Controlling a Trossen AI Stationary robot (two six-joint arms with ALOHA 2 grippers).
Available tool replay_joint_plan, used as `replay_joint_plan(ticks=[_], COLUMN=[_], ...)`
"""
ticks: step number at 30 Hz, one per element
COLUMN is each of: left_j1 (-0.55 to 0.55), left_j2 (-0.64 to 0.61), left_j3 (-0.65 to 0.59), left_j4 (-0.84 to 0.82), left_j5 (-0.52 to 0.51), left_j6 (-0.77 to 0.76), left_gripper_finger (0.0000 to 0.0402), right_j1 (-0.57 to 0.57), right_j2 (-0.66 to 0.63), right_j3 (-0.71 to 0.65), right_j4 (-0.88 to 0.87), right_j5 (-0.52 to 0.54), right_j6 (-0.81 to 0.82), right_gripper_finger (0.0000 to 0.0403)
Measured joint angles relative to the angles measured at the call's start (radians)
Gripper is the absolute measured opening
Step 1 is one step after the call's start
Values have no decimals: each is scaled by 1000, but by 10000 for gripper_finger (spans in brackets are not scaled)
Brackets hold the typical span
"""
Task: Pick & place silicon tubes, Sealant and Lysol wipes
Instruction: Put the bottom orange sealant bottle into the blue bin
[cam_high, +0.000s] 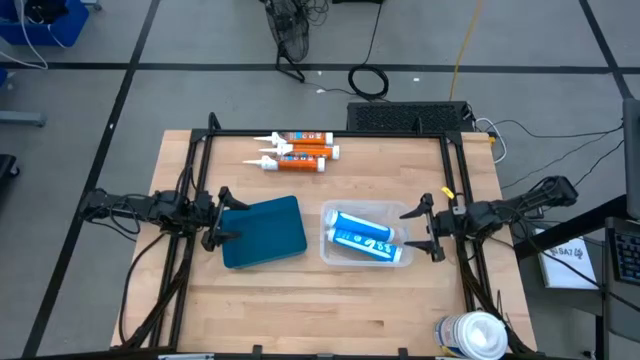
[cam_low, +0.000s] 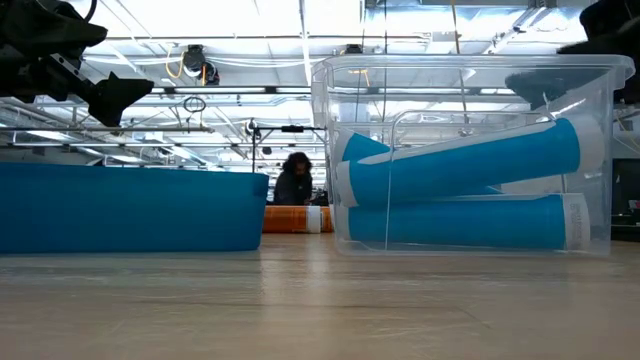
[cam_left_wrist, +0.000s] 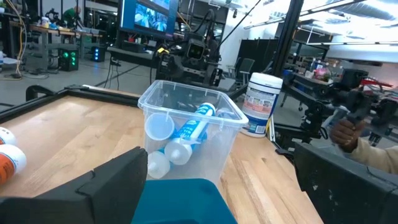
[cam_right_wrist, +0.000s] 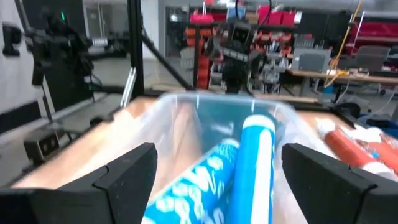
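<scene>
Your three blue tubes (cam_high: 362, 238) lie in the clear bin (cam_high: 330, 214); the orange sealant tubes (cam_high: 300, 152) and Lysol wipes (cam_high: 470, 335) wait on the bench (cam_high: 330, 310), left claw (cam_high: 222, 215) and right claw (cam_high: 428, 228) both apart

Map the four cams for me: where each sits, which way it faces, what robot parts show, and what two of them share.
High: overhead, looking straight down; both arms, left pincer at the blue bin, right pincer at the clear bin.
Low: table height, looking level across; blue bin left, clear bin with blue tubes right.
Left wrist: faces the clear bin and Lysol wipes; own open fingers show.
Right wrist: faces the clear bin; own open fingers show.
Shared: all four see the clear bin.
</scene>
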Motion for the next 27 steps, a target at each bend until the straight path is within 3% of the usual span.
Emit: replay_joint_plan(ticks=[5,27], left_j1=[0,0], left_j2=[0,0], left_j3=[0,0], left_j4=[0,0], left_j5=[0,0], left_j6=[0,0], left_gripper_finger=[395,395], right_j1=[0,0], right_j2=[-32,-31], right_j3=[-1,-3], right_j4=[-87,-83], right_j5=[2,1], right_j6=[0,86], right_gripper_finger=[325,325])
